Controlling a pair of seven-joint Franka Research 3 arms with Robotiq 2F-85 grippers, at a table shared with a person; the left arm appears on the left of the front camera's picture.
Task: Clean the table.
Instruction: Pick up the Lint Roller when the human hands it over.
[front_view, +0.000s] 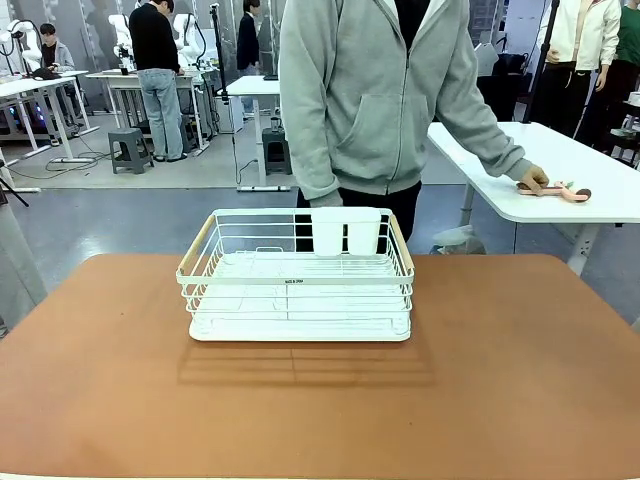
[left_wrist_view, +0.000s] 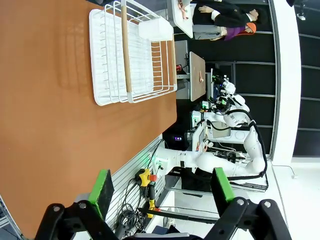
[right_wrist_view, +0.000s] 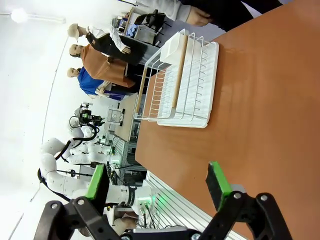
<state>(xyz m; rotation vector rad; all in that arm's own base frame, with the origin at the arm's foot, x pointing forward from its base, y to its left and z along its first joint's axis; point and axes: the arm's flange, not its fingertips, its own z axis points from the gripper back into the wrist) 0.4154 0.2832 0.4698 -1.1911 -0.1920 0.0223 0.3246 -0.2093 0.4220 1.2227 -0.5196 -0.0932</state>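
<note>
Nearest to me, the left gripper (left_wrist_view: 161, 186) is hanging with its green-padded fingers spread wide and nothing between them, and the right gripper (right_wrist_view: 156, 181) is doing the same, released and empty. Both are hovering back by the robot's edge of the table (front_view: 500, 390), whose reddish-brown top is stretching away in front of them. Farther out, around the middle of the top and a shade towards the robot's left, a white wire dish rack (front_view: 298, 285) is sitting flat on its white drip tray, well apart from both pairs of fingers and straight ahead of them. Its long axis is running left to right, parallel to the near edge, so its two wooden handles are lying at the short ends, one facing each arm. I'd judge neither arm clearly nearer, though the left may be slightly so, and a lift would probably be calling for a grip at each end. The white cutlery holder (front_view: 345, 230) is hanging on the rack's far long side, pointing towards the person. Beyond it, the person in a grey hoodie is standing at the far edge, one hand (front_view: 535, 180) resting on a pinkish object (front_view: 562, 191) on the white side table (front_view: 600, 150).
</note>
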